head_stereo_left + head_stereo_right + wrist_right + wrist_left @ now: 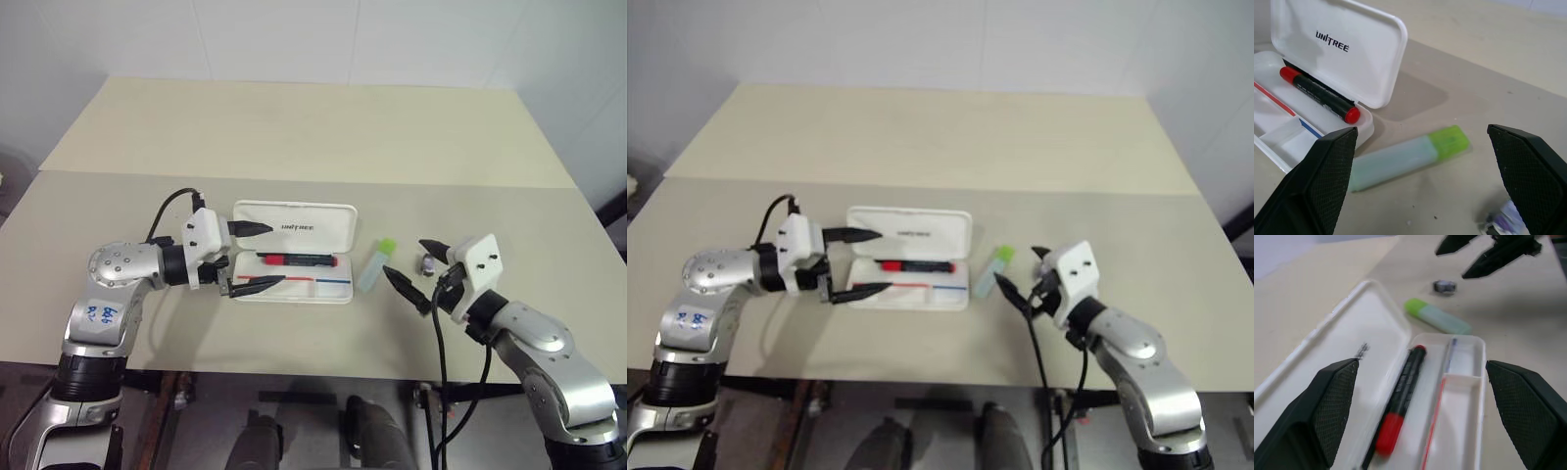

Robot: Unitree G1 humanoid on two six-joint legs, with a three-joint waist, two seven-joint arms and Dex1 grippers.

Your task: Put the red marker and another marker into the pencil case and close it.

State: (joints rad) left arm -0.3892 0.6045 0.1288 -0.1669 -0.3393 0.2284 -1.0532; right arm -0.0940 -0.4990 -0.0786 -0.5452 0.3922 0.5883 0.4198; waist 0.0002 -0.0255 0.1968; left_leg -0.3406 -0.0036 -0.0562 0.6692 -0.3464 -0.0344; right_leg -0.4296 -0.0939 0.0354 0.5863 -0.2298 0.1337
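The white pencil case (pixel 294 223) lies open on the table with its lid raised toward the far side. The red marker (pixel 297 260) rests inside the tray, along its back edge. The pale green marker (pixel 376 265) with a lime cap lies on the table just right of the case. My left gripper (pixel 253 257) stands open at the case's left end, one finger over the lid and one over the tray, holding nothing. My right gripper (pixel 419 268) is open too, hovering just right of the green marker (pixel 1408 157).
A small dark and silver object (pixel 428 264) lies on the table between the right gripper's fingers. The tan table (pixel 294 127) stretches far behind the case, with a seam running across it. Its front edge lies close below both arms.
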